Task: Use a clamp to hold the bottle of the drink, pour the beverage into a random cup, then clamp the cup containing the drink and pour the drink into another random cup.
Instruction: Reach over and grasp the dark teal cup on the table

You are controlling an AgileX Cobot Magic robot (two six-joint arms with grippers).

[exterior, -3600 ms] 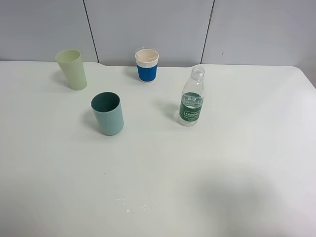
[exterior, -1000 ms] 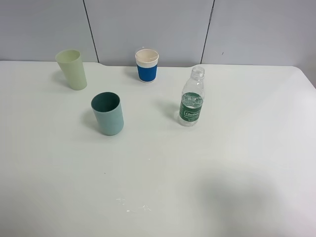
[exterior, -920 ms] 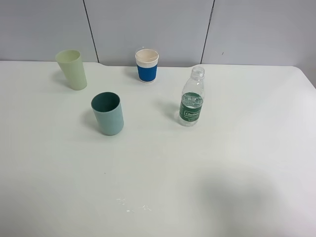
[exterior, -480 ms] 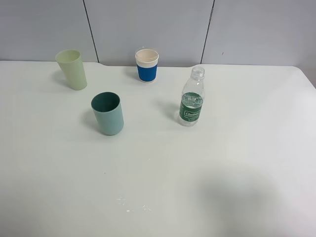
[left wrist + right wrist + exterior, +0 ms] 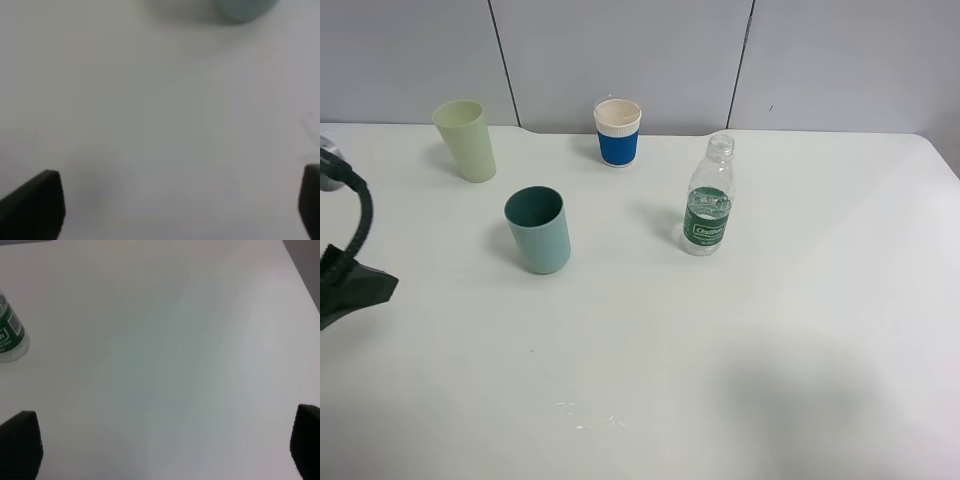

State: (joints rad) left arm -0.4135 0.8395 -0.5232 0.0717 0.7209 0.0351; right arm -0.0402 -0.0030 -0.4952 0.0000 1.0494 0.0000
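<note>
Bottle upright, neither arm at it yet.
High view: bottle [image 5: 708, 200] stood upright, right of centre on desk [image 5: 800, 330], likely nearer the right arm. Left wrist: left fingers [image 5: 35, 205] spread, empty. Right wrist: right fingers [image 5: 20, 445] spread wide, empty; bottle lay farther off, to their left.

On the white table [image 5: 740, 360], the teal plastic tumbler [image 5: 538, 231] stands left of the clear ribbed plastic bottle [image 5: 708, 200], the blue-sleeved paper cup [image 5: 617, 132] behind-left of it, the pale yellow-green tapered cup [image 5: 466, 141] farthest left.

High view overlooks table [image 5: 770, 330], wrist views downward, bottle [image 5: 708, 200] shared
</note>
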